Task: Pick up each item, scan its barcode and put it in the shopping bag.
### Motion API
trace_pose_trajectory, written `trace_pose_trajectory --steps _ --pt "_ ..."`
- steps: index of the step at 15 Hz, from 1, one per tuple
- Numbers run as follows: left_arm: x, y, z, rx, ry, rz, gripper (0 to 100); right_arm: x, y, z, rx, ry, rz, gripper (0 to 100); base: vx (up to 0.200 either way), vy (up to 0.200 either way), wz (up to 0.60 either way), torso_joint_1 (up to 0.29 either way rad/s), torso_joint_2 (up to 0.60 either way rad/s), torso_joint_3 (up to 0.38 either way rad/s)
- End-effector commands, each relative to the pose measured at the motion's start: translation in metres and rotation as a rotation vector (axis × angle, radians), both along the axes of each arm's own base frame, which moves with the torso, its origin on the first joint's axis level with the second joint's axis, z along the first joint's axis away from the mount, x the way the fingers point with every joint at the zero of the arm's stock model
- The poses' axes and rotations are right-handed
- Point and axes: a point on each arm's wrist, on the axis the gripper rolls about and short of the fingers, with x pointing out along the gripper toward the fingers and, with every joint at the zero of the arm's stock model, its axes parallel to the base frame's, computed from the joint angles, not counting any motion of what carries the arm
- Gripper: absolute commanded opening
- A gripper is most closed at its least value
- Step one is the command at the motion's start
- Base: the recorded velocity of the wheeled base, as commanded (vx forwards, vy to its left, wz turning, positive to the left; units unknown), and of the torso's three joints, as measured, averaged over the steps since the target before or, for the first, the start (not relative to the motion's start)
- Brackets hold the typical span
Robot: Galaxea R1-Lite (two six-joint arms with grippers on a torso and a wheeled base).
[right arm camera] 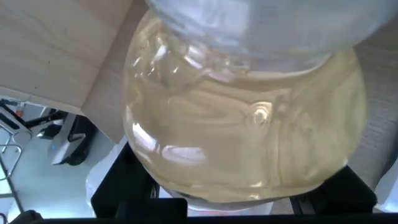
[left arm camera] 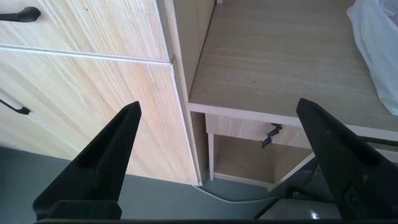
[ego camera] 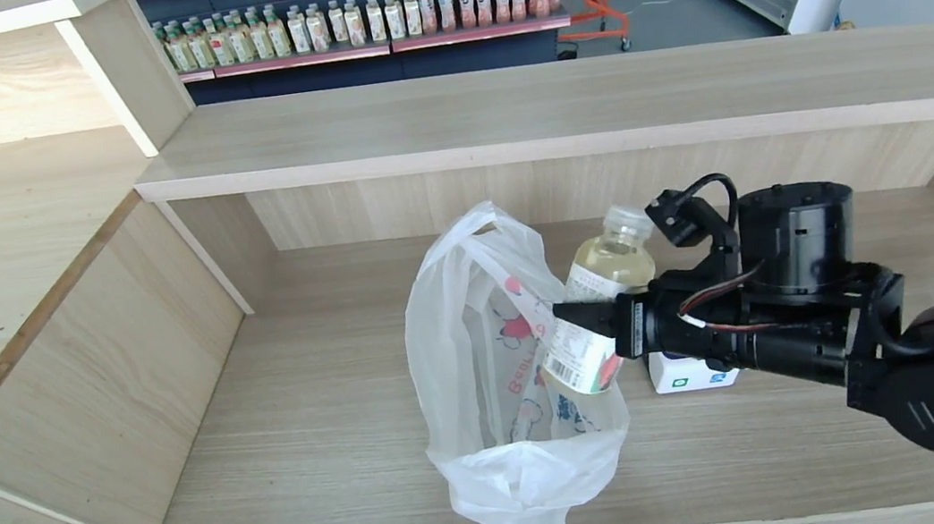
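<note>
Though tilted, barcode-labelled bottle [ego camera: 612, 265] in right tool [ego camera: 587, 318]

Table [ego camera: 293, 447] left of shopping bag [ego camera: 499, 438] open to side wall [ego camera: 113, 381]; right side blocked by bottle [ego camera: 605, 280], small white box [ego camera: 685, 376], likely scanner.

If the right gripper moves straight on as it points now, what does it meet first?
Probably the shopping bag: the right gripper, holding the bottle, points at it; depth is unclear.
</note>
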Motion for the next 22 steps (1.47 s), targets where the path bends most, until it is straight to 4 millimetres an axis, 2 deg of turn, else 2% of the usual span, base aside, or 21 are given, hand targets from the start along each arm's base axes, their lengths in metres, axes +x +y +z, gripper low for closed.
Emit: trace_pose_trajectory --steps 1,4,8,13,15,16,18,22 --pt "0.0 0.0 0.0 0.0 0.0 0.0 100 0.019 0.016 -0.036 -0.039 0.017 0.025 0 0.0 0.0 0.0 0.0 0.0 0.0" --pt "0.0 0.0 0.0 0.0 0.0 0.0 100 0.033 0.04 -0.052 -0.043 -0.062 0.069 0 0.0 0.0 0.0 0.0 0.0 0.0" --pt "0.0 0.0 0.0 0.0 0.0 0.0 100 0.054 0.054 -0.083 -0.202 -0.21 0.112 0 0.0 0.0 0.0 0.0 0.0 0.0" --pt "0.0 0.0 0.0 0.0 0.0 0.0 100 0.064 0.06 -0.108 -0.288 -0.385 0.129 0 0.0 0.0 0.0 0.0 0.0 0.0" --pt "0.0 0.0 0.0 0.0 0.0 0.0 100 0.064 0.061 -0.109 -0.283 -0.411 0.127 0 0.0 0.0 0.0 0.0 0.0 0.0" --pt "0.0 0.0 0.0 0.0 0.0 0.0 100 0.064 0.061 -0.109 -0.282 -0.411 0.128 100 0.0 0.0 0.0 0.0 0.0 0.0" --pt "0.0 0.0 0.0 0.0 0.0 0.0 100 0.063 0.059 -0.106 -0.267 -0.405 0.124 100 0.0 0.0 0.0 0.0 0.0 0.0" --pt "0.0 0.0 0.0 0.0 0.0 0.0 100 0.052 0.047 -0.051 -0.005 -0.275 0.059 100 0.0 0.0 0.0 0.0 0.0 0.0"
